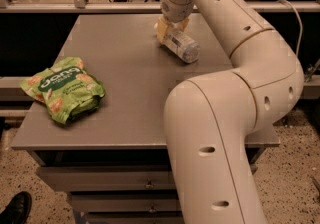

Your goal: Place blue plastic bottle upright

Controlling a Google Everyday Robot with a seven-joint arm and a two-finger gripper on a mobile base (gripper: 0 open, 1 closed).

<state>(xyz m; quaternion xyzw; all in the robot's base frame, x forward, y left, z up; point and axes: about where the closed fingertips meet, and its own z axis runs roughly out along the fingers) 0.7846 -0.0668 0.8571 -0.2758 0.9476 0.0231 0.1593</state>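
Note:
The blue plastic bottle (pixel 181 46) lies tilted on its side at the far middle of the grey table (pixel 125 83). It is clear with a pale label, and its base points toward the front right. My gripper (pixel 169 28) comes down from above at the bottle's far-left end. Its yellowish fingers (pixel 161 29) are closing around the bottle's neck end, which they hide. The bottle's body rests on or just above the tabletop.
A green snack bag (pixel 65 88) lies near the table's left edge. My large white arm (pixel 235 98) covers the right side of the table. Drawers (pixel 125 183) sit below the tabletop. A rail (pixel 75 7) runs behind the table. A shoe (pixel 15 208) is at the bottom left.

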